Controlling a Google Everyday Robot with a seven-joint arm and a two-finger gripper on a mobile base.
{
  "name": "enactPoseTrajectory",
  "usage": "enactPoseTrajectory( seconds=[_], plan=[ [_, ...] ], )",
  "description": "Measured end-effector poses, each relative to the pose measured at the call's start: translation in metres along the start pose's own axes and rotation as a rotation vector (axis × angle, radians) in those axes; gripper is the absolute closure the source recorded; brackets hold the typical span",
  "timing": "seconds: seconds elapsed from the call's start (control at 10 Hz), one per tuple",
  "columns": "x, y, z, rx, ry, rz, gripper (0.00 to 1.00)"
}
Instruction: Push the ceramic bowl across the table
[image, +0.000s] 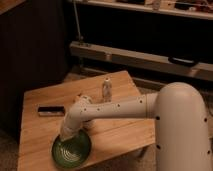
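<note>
The ceramic bowl (71, 150), dark green with pale rings inside, sits at the front left of the light-brown wooden table (120, 130), close to its front edge. My white arm reaches from the right across the table and bends down to the bowl. My gripper (65, 136) is at the end of the arm, down at the bowl's far left rim, and the wrist mostly hides it.
A black flat object (51, 110) lies at the table's left. A small clear bottle (106, 90) stands near the far middle. A small pale item (81, 97) sits just behind my arm. A dark shelf unit (140, 55) runs behind the table.
</note>
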Motion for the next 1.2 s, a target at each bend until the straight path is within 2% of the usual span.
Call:
enactPoseTrajectory(
  seconds=[0.2,0.5,0.7,0.9,1.2],
  plan=[
    [0.003,-0.012,-0.005,0.023,-0.013,0.008,1.0],
    [-0.009,-0.029,-0.014,0.061,-0.036,-0.01,1.0],
    [-0.021,-0.04,-0.008,0.054,-0.034,-0.029,1.0],
    [-0.022,-0.047,0.004,0.03,-0.02,-0.035,1.0],
    [-0.022,-0.053,0.007,0.033,-0.017,-0.044,1.0]
  ],
)
